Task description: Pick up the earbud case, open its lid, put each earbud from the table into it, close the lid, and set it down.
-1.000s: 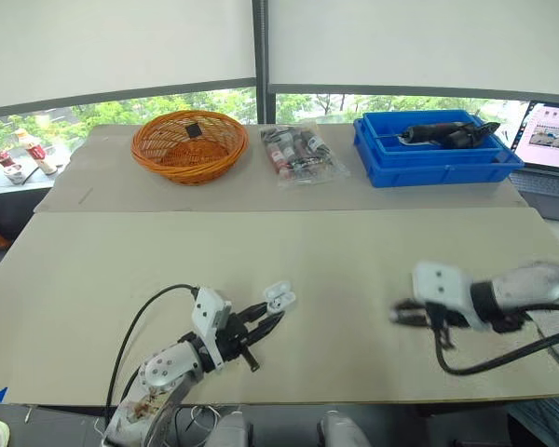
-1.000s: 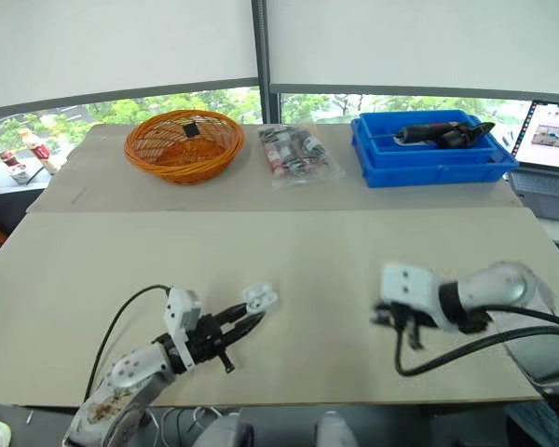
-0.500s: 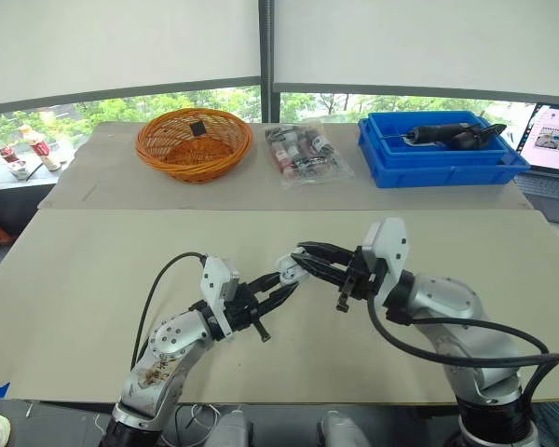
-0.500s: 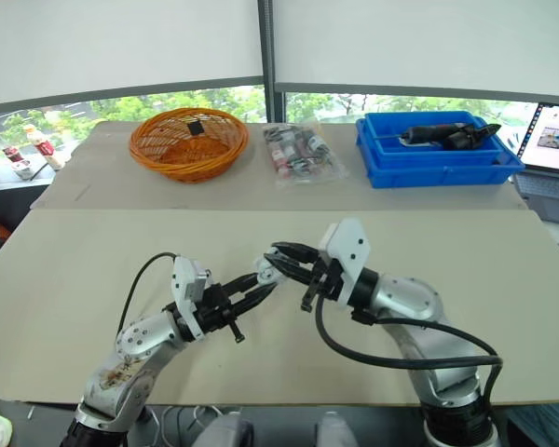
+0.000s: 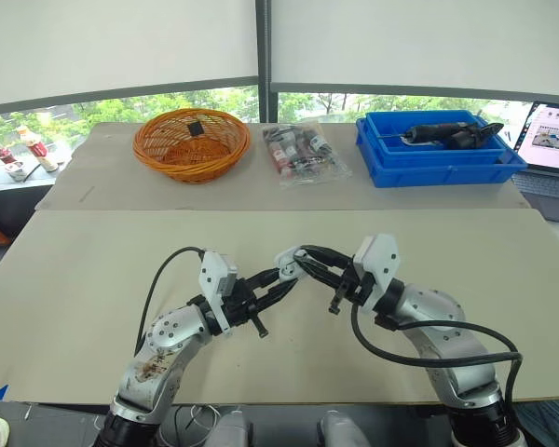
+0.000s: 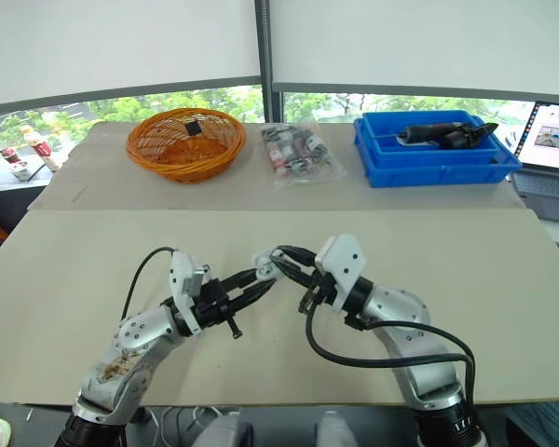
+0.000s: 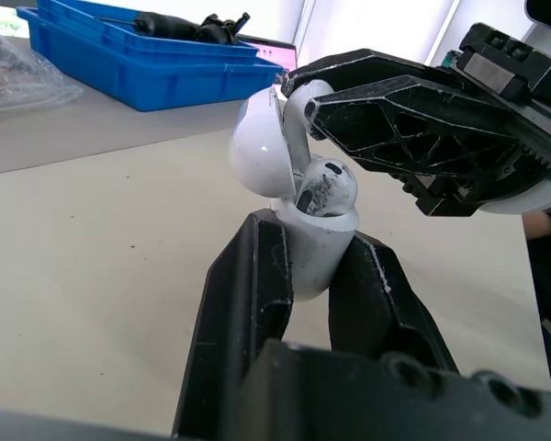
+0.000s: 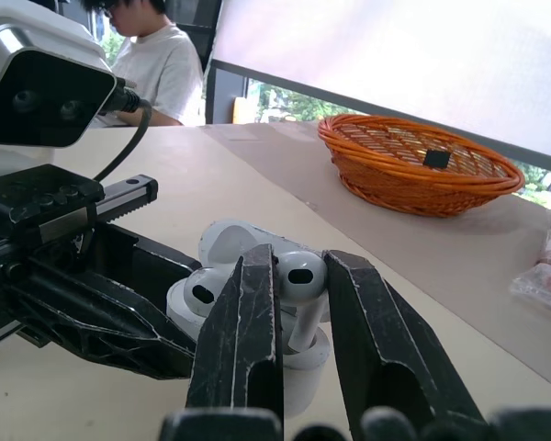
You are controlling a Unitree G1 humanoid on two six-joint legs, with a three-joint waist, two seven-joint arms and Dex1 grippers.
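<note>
Holding the earbud case (image 5: 286,271) in your left jaws, off the worktop (image 5: 102,251), near the middle of its front half. Jaws narrow, clamped on the case's lower body. Lid (image 7: 257,152) hinged open, tilted back

— Confirmed from my side. One earbud (image 7: 327,188) already seated in the case, head up. You've got the second earbud (image 8: 298,274) pinched by its head in your right jaws, which are nearly closed around it

— Stem?

— Stem points down into the open case, just beside the seated one. Can't tell whether it's bottomed out. Your two sets of jaws meet tip to tip at the case, right arm from the right, left arm from the left

— Back of the worktop, for the log: orange basket (image 5: 188,144) on the left, a small black tag (image 5: 194,129) inside it. Clear bag (image 5: 303,154) of small packets in the middle. Blue bin (image 5: 438,154) on the right, a dark tool (image 5: 447,135) lying in it. All well apart from the case

— Add a laptop (image 5: 552,140) at the far right edge, screen lit, and small bottles (image 5: 33,149) on the sill at far left. Your right wrist view also catches a person (image 8: 156,64) in a white shirt seated beyond the worktop
</note>
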